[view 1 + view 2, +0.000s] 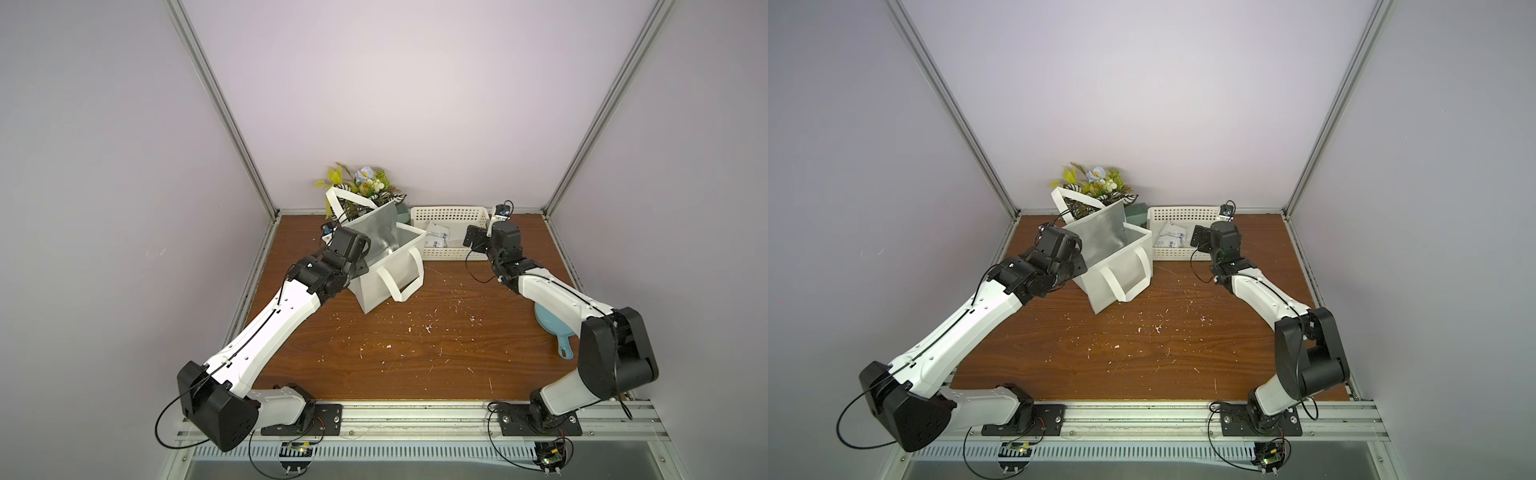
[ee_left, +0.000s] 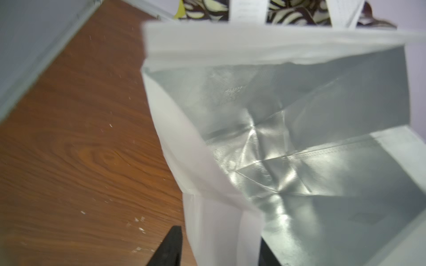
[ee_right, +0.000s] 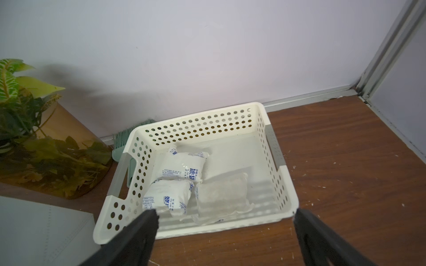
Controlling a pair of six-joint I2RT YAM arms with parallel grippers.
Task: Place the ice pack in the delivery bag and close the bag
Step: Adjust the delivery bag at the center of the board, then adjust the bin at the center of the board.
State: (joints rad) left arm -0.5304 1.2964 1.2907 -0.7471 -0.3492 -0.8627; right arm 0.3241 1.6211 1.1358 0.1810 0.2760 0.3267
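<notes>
The delivery bag [image 1: 386,274] [image 1: 1121,270] is white with a silver foil lining [image 2: 299,138]. It stands open and tilted at the back left, with its flap raised. My left gripper [image 2: 221,235] [image 1: 360,262] straddles the bag's left wall [image 2: 179,149], one finger outside and one inside. Whether the jaws pinch the wall does not show. Three ice packs lie in the white basket: two printed ones [image 3: 182,169] [image 3: 167,198] and a clearer one [image 3: 222,195]. They also show in both top views [image 1: 438,236] [image 1: 1170,237]. My right gripper [image 3: 226,213] [image 1: 474,241] hangs open just before the basket's near rim, holding nothing.
The perforated basket [image 1: 449,214] [image 3: 198,124] sits against the back wall, right of the bag. A potted artificial plant [image 1: 361,185] stands behind the bag. A green brush [image 3: 125,140] lies between plant and basket. A blue dustpan [image 1: 548,328] lies under my right forearm. Booth walls close in three sides.
</notes>
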